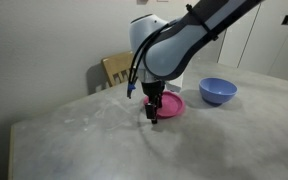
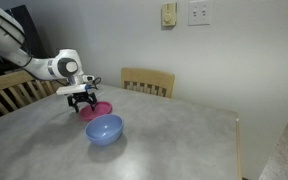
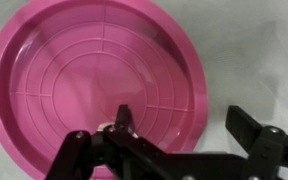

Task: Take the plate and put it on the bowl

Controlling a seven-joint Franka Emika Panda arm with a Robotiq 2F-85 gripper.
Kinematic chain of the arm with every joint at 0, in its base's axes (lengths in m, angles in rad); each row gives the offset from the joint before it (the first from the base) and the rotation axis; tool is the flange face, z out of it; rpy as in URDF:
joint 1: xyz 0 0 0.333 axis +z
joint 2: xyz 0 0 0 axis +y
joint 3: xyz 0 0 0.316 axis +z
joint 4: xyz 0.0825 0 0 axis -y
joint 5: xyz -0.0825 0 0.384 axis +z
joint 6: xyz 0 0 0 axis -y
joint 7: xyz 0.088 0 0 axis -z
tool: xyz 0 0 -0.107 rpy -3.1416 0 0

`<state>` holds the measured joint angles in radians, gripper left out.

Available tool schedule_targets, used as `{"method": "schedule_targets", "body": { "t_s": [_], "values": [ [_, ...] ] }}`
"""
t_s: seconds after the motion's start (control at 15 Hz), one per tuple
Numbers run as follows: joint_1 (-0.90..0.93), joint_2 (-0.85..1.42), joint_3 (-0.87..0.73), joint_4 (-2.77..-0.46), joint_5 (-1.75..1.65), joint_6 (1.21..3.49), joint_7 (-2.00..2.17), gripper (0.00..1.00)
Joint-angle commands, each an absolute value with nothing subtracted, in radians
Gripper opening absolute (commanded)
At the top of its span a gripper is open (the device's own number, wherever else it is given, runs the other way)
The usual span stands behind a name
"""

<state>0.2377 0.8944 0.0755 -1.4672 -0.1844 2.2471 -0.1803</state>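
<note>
— Risk from here, as we saw it?

— Our end effector [image 3: 184,128] hung wide open and empty, one finger [image 3: 122,116] inside the plate's rim and the other outside. The plate [image 3: 94,70] lay flat on the bench [image 1: 84,140], near the bowl [image 1: 217,91].

— And the trouble?

— We judged that the low rim gave a thin pinch. The plate could slip, or tilt and slide off the bowl.

I can read no writing, number or brand mark from any of my cameras. The plate [image 3: 94,80] shows only moulded concentric rings, no lettering, and the switch cover [image 2: 199,12] on the wall is too small to show any marking.
</note>
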Motion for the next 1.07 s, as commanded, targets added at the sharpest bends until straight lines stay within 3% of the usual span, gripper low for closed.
{"method": "schedule_targets", "body": {
  "t_s": [0.0,0.6,1.0],
  "values": [
    [0.211,0.908,0.095,-1.464,-0.189,2.267,-0.214,0.68],
    [0.206,0.904,0.101,-1.446,-0.19,2.266,-0.224,0.02],
    [0.238,0.868,0.072,-1.452,-0.208,2.23,-0.154,0.03]
  ]
}}
